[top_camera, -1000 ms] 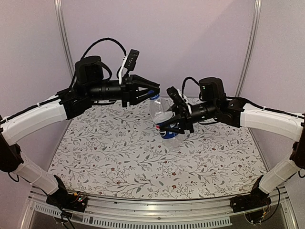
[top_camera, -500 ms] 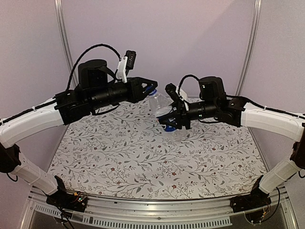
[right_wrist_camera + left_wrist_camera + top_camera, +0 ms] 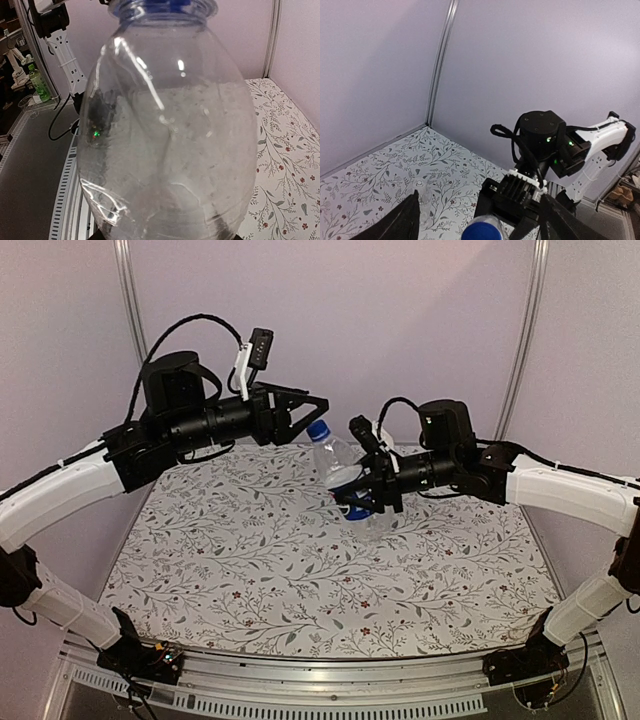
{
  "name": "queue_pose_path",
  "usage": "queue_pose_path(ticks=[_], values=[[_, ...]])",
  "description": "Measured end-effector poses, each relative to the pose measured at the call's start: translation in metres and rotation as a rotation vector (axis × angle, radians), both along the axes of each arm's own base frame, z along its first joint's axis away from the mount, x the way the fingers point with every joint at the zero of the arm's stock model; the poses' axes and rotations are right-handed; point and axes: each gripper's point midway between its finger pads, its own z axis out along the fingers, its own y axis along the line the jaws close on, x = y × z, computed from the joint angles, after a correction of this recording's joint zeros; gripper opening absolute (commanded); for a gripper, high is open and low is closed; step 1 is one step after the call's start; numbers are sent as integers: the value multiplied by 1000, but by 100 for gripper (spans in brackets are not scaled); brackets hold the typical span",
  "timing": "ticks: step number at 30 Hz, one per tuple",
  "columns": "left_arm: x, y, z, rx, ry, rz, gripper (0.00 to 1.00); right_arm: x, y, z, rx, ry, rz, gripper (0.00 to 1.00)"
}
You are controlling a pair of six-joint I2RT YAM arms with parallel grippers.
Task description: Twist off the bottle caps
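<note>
1. Blue cap (image 3: pixel 318 430) still on the clear Pepsi bottle (image 3: pixel 338 462), tilted up off the table (image 3: pixel 200 560).
2. Right gripper (image 3: pixel 360 498) clamped round its body.
3. Left gripper (image 3: pixel 312 417) spread wide, just off the cap.

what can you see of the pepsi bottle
The bottle is clear plastic with a bulging body. It looks empty and has a blue label low down and a blue cap on its neck. It hangs tilted above the table, gripped round the label by the right claw. The open left claw flanks the cap without touching.
</note>
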Motion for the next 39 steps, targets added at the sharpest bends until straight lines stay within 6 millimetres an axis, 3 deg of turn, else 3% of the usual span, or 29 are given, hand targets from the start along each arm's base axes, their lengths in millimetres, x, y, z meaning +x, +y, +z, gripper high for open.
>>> queue_pose_path(ticks=[10, 16, 26, 39], values=[[-64, -10, 13, -4, -187, -440, 81, -43, 1, 11, 69, 49, 249, 43], [-89, -11, 15, -24, -246, -597, 75, -61, -2, 17, 99, 68, 350, 43], [-88, -27, -14, -7, -183, -718, 51, -71, -4, 21, 118, 86, 414, 43], [-91, -27, -10, -26, -195, -740, 42, -72, -4, 20, 116, 90, 416, 43]])
